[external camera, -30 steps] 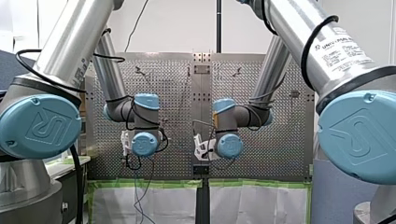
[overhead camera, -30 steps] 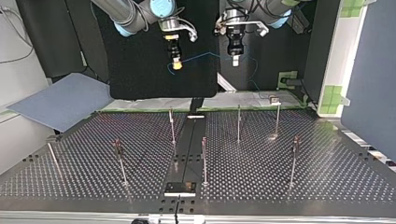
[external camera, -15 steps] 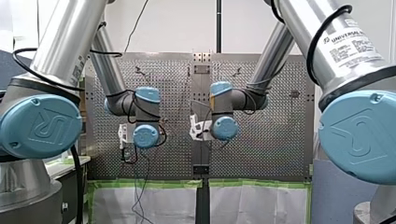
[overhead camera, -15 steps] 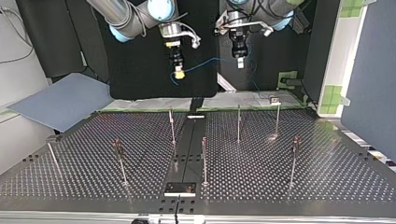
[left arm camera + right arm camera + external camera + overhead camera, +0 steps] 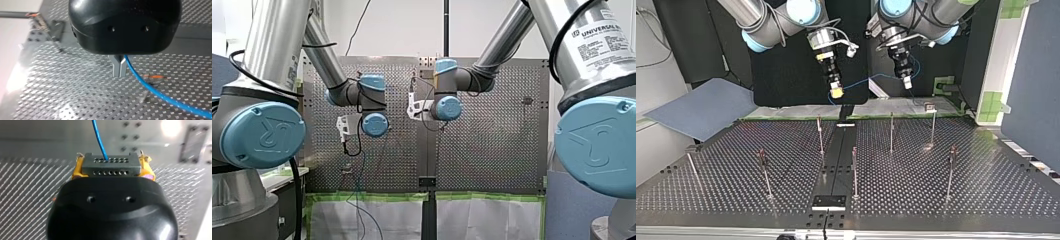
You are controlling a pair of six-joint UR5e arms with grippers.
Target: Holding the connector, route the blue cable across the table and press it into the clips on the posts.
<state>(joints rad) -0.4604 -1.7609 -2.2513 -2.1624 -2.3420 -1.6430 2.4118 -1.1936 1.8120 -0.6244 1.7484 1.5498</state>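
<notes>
In the top view my right gripper (image 5: 837, 92), with yellow pads, hangs above the table's far edge. Its wrist view shows it shut on the grey connector (image 5: 110, 164), from which the blue cable (image 5: 98, 137) runs away ahead. My left gripper (image 5: 906, 82) hangs to its right in the top view. The cable (image 5: 871, 78) spans the gap between the two. In the left wrist view the metal fingers (image 5: 119, 73) are shut on the cable (image 5: 170, 99), which trails off beside them over the perforated plate. Several thin posts with clips, such as one post (image 5: 891, 131), stand on the table.
The perforated table (image 5: 986, 190) has a dark centre strip (image 5: 836, 165) with a small plate (image 5: 828, 201) at its near end. A grey board (image 5: 701, 107) lies off the top view's left. Cable slack (image 5: 362, 195) hangs below my left wrist in the front view.
Both grippers have risen and moved towards the table's far edge and shifted to the right in the top view, carrying the cable. The front view shows both wrists higher than before.
</notes>
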